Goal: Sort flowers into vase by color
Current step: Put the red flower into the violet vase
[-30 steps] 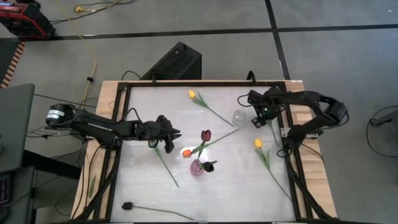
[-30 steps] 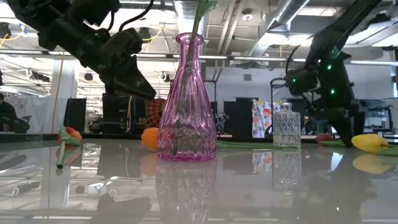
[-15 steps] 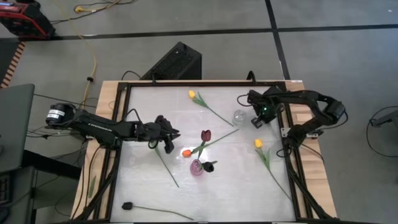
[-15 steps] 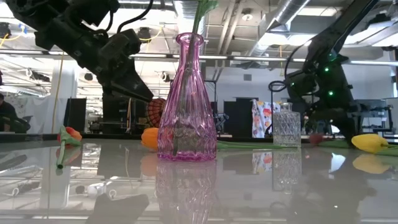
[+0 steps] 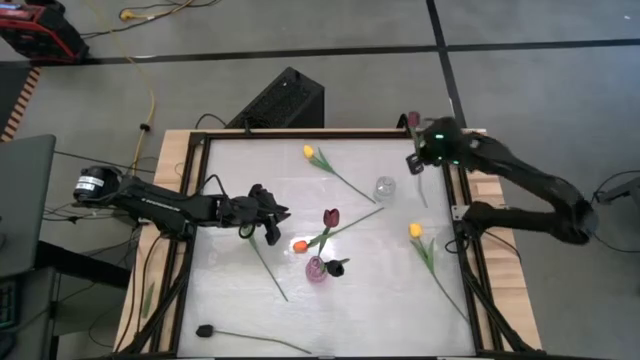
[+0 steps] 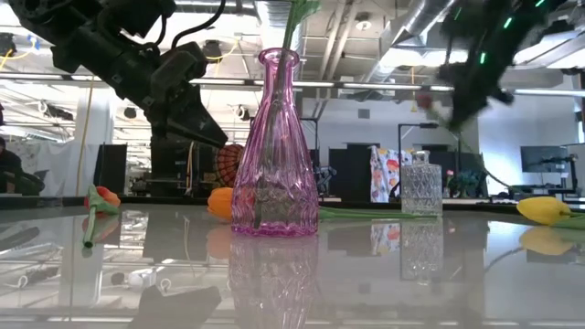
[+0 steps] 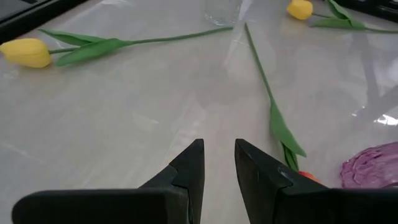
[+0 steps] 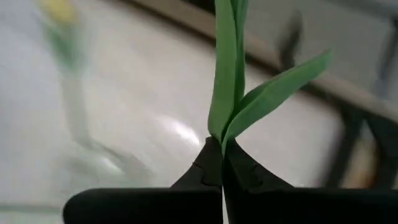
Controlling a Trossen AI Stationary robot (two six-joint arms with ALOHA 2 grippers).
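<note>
- White glossy table (image 5: 240, 300) in its dark metal frame filled the middle of the high view, with both dark arms reaching over it.
- Right gripper (image 5: 416, 165) hung raised above the far right corner of the table, its fingers (image 8: 214, 163) pinched tight on the green stem of a maroon-headed tulip (image 5: 413, 121); in the right wrist view the stem and leaves (image 8: 231, 68) rose straight out of the closed tips.
- Left gripper (image 5: 276, 222) waited low over the left half of the table, its two fingers (image 7: 189, 171) a little apart and grasping nothing.
- Pink ribbed glass vase (image 6: 274, 155) stood upright near the table's middle, a green stem rising from its neck; a dark maroon tulip (image 5: 331, 216) leaned out of it.
- Clear cut-glass vase (image 5: 385, 187) stood nearer the far right, apart from the pink one.
- Yellow tulip (image 5: 309, 152) lay near the far edge; a second yellow tulip (image 5: 415, 230) lay on the right side.
- Orange-red tulip (image 5: 298, 245) lay just beside the pink vase.
- Dark-headed tulip (image 5: 204, 329) lay alone at the near left edge.
</note>
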